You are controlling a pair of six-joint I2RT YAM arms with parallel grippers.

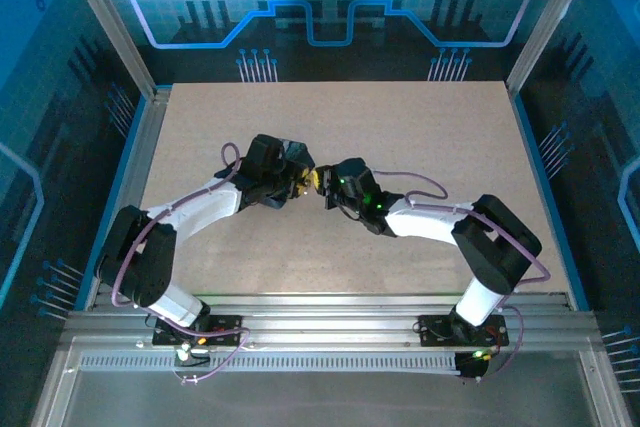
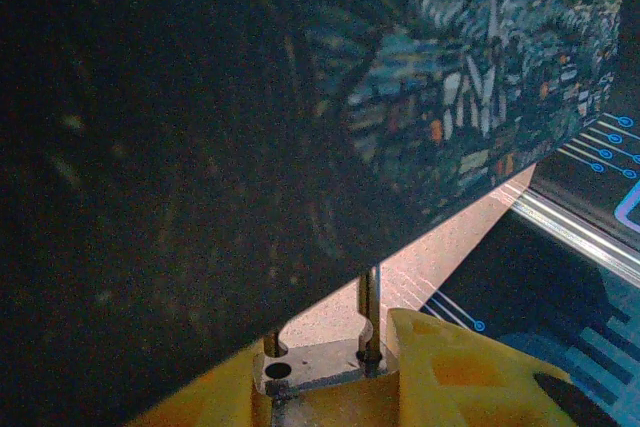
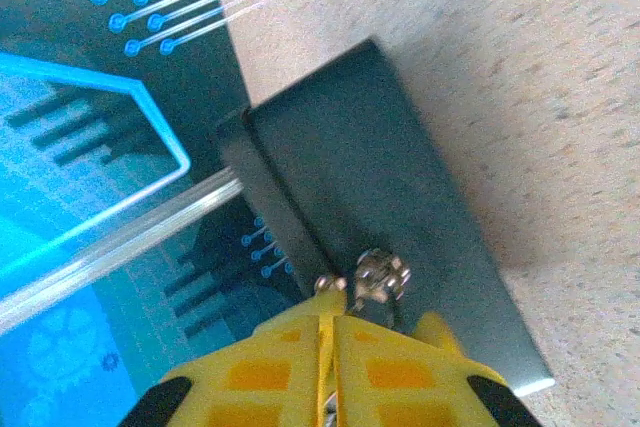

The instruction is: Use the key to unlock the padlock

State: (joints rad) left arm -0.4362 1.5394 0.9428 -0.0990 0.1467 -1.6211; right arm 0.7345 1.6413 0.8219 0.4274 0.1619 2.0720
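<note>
You have bare table [image 1: 400, 117] along the whole far side and out to the left and right edges, so an arm can swing wide there. The crowding is at the centre: the left gripper [image 1: 298, 183] and right gripper [image 1: 322, 187] sit tip to tip with hardly a gap. The dark box [image 3: 380, 167] stands close against both. The padlock [image 2: 310, 365] fills the space between the left fingers [image 2: 450, 367], and the key [image 3: 380, 277] is between the right fingers. Both forearms arch across the near half.

White-black arms [image 1: 430, 219], purple cables [image 1: 122, 257], yellow gripper fingers [image 3: 260, 377]
</note>
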